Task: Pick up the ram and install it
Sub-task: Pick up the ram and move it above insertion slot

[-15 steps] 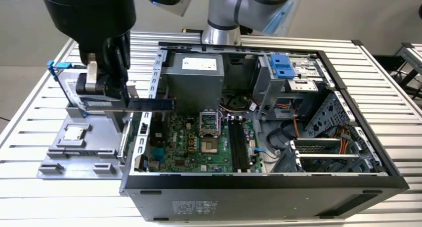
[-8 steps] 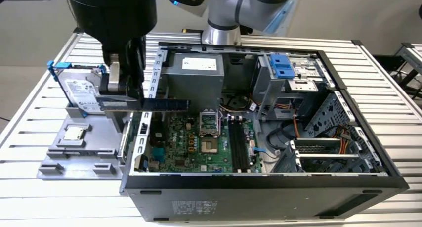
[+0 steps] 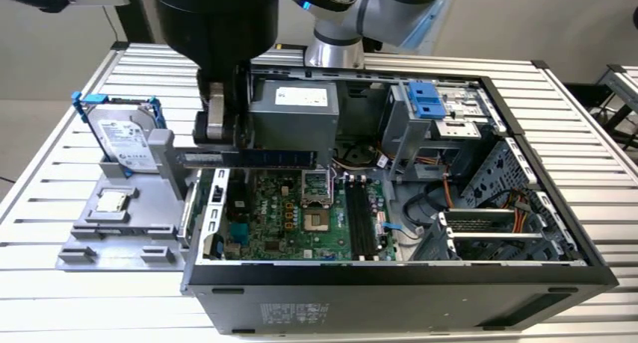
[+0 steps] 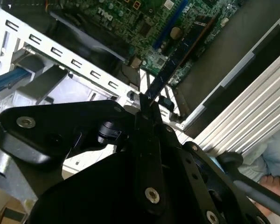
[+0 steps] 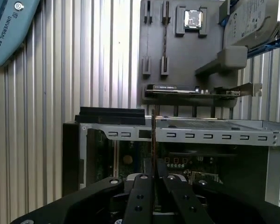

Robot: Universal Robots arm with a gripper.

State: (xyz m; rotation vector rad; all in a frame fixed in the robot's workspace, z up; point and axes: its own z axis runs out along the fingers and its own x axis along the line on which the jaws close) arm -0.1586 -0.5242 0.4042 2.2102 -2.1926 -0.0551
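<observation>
The ram (image 3: 261,158) is a long dark stick that lies level in the air, over the open computer case's wall on the exterior view's left and above the motherboard (image 3: 289,223). My gripper (image 3: 221,150) is shut on the stick near its middle. In the second wrist view the ram (image 4: 177,52) runs edge-on away from the gripper (image 4: 144,108) over the green board. In the first wrist view the ram (image 5: 153,135) is a thin vertical line rising from the gripper (image 5: 153,173). The long memory slots (image 3: 361,217) lie on the board, further to the exterior view's right.
A grey holder (image 3: 100,242) beside the case carries a small silver CPU chip (image 3: 110,201) and a hard drive in a blue bracket (image 3: 125,137). Inside the case stand the grey power supply (image 3: 291,113), a drive cage with a blue front (image 3: 426,100) and cables (image 3: 449,201).
</observation>
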